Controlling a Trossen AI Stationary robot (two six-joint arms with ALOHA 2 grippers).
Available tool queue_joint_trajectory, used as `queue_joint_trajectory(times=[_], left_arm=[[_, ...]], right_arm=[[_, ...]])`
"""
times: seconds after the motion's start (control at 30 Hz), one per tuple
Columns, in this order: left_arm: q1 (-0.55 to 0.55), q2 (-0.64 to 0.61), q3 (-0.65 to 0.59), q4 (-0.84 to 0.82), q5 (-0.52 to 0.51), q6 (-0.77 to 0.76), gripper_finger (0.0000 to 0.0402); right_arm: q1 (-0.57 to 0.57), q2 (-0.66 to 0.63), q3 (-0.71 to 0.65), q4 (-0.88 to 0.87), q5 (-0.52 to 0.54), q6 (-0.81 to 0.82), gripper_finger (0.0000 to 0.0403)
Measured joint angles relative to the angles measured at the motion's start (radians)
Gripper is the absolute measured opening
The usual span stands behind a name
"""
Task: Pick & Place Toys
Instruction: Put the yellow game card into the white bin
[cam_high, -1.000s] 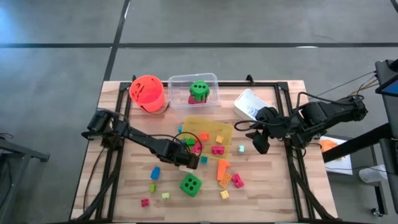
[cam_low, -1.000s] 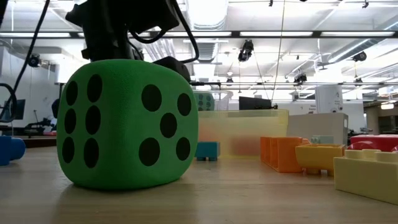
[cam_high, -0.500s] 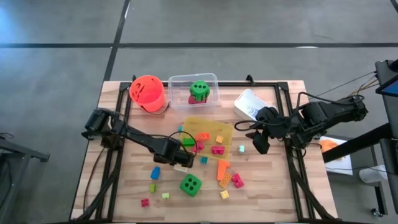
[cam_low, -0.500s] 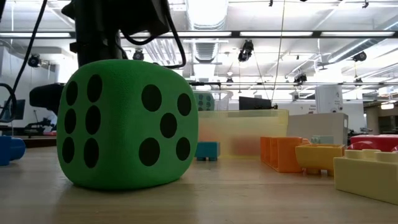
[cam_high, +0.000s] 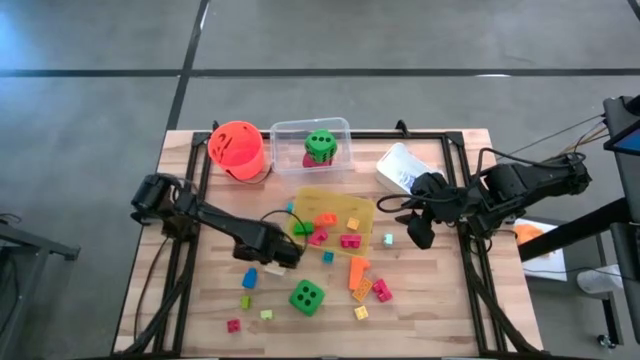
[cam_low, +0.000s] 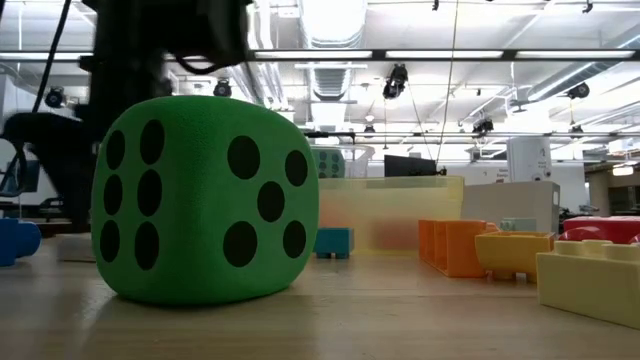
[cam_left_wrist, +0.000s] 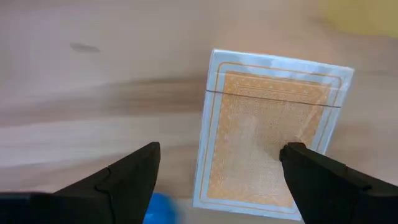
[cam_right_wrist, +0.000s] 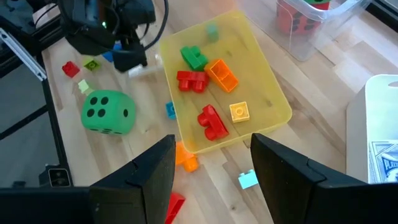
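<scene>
Toys (cam_high: 330, 238) in yellow tray (cam_high: 362, 207), left pincer (cam_left_wrist: 217, 171) spread over card box (cam_left_wrist: 267, 130), right pincer (cam_right_wrist: 211, 165) released.

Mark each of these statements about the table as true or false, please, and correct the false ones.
1. The left gripper has its fingers open above a card box lying flat on the wood. True.
2. The orange bucket stands inside the yellow tray. False: it stands on the table beside the clear tray, near the far edge.
3. A green die sits in the clear tray. True.
4. The second green die is held by the right gripper. False: it rests on the table, and the right gripper hangs apart, past the yellow tray.
5. The yellow tray holds several small blocks. True.
</scene>
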Motion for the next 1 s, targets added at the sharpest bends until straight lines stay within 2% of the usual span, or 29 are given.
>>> queue_joint_trajectory(times=[0.07, 0.5, 0.77, 1.0], left_arm=[[0.000, -0.023, -0.004, -0.066, -0.021, -0.012, 0.0326], [0.000, -0.074, -0.002, 0.003, -0.066, 0.059, 0.0326], [0.000, -0.074, -0.071, 0.021, -0.060, 0.036, 0.0326], [0.001, -0.075, -0.077, 0.074, -0.070, 0.057, 0.0326]], right_arm=[[0.000, 0.000, 0.000, 0.000, -0.001, 0.000, 0.0202], [0.000, 0.000, 0.000, 0.000, -0.001, -0.007, 0.0202], [0.000, 0.000, 0.000, 0.001, -0.001, -0.007, 0.0202], [0.000, 0.000, 0.000, 0.001, -0.001, -0.007, 0.0202]])
